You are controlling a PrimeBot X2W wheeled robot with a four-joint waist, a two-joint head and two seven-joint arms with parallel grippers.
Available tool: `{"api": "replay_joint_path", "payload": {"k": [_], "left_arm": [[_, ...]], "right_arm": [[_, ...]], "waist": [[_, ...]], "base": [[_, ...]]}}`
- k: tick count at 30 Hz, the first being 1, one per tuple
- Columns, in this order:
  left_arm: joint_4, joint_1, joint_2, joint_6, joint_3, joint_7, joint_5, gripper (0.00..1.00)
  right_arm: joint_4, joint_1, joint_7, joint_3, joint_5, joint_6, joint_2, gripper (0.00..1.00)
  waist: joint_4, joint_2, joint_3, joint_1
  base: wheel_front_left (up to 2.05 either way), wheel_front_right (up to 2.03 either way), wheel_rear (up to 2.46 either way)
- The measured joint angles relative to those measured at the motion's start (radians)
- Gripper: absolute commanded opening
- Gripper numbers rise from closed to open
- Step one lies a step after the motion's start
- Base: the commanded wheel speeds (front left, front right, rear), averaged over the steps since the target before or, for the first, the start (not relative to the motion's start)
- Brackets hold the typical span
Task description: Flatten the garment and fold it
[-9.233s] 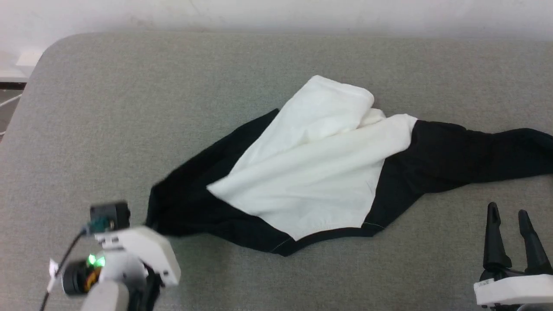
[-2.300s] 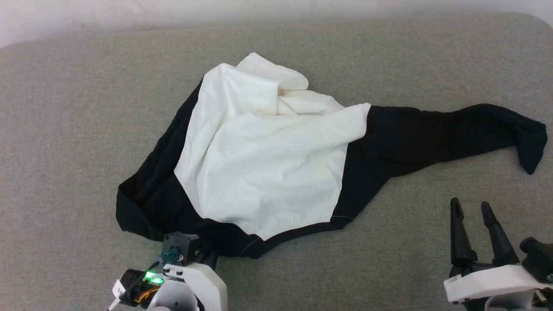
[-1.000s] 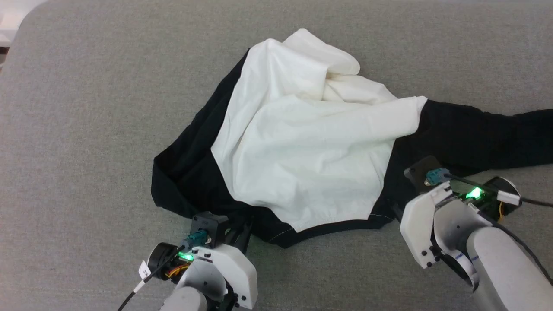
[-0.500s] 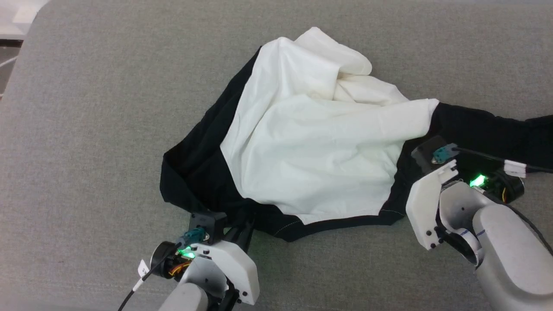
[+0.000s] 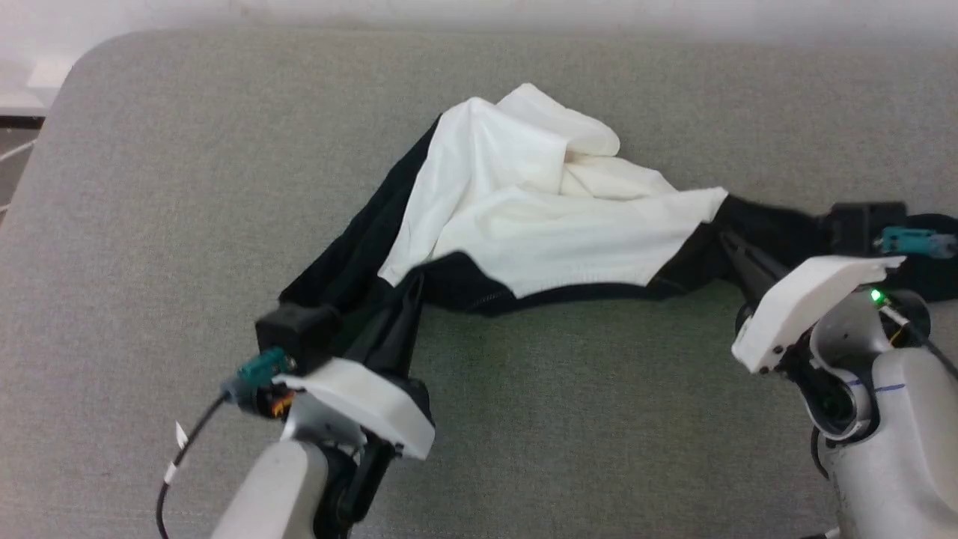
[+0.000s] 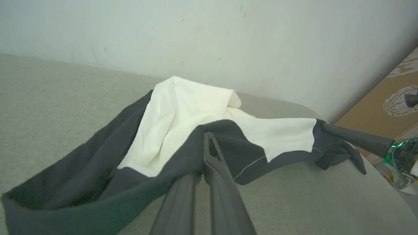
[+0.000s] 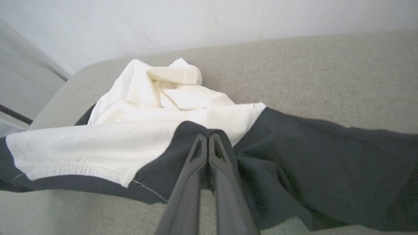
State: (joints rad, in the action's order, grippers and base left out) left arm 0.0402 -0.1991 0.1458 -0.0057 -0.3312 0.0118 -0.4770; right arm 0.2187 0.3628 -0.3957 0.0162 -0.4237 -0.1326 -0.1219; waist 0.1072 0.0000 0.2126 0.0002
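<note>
Black shoulder edge of garment (image 5: pixel 539 217) newly lifted, left claw (image 5: pixel 413 284), right claw (image 5: pixel 726 239) both gripping it

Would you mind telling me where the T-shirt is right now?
In the head view the T-shirt sits crumpled at the middle of the grey surface, its black near edge pinched by the left gripper and the right gripper.

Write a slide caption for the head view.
Left gripper and right gripper each pinch the black edge of the crumpled garment on grey padding.
</note>
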Motion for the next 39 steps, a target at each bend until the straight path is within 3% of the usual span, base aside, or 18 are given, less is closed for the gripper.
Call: {"api": "replay_joint_path", "payload": {"k": [9, 18, 27, 39], "left_arm": [[-0.132, -0.203, 0.037, -0.031, 0.013, 0.118, -0.026, 0.0], [-0.028, -0.487, 0.115, -0.077, 0.006, 0.232, 0.004, 0.0], [0.108, -0.668, 0.148, -0.108, -0.053, 0.276, 0.036, 0.0], [0.284, -0.858, 0.153, -0.107, -0.038, 0.237, 0.058, 0.0]], "right_arm": [[-0.202, 0.087, 0.018, -0.032, -0.026, 0.001, 0.032, 0.0], [-0.248, 0.258, -0.018, 0.004, 0.028, 0.001, 0.012, 0.0], [-0.13, 0.429, -0.014, 0.025, 0.065, 0.001, 0.004, 0.0], [0.131, 0.706, 0.03, 0.03, 0.171, 0.001, 0.016, 0.0]], "waist": [[-0.021, 0.0, -0.079, -0.0001], [-0.056, 0.0, -0.131, -0.0002], [-0.08, 0.0, -0.153, -0.0001], [-0.106, 0.0, -0.15, -0.0002]], "base": [[0.0, 0.0, 0.0], [0.0, 0.0, 0.0], [0.0, 0.0, 0.0], [0.0, 0.0, 0.0]]}}
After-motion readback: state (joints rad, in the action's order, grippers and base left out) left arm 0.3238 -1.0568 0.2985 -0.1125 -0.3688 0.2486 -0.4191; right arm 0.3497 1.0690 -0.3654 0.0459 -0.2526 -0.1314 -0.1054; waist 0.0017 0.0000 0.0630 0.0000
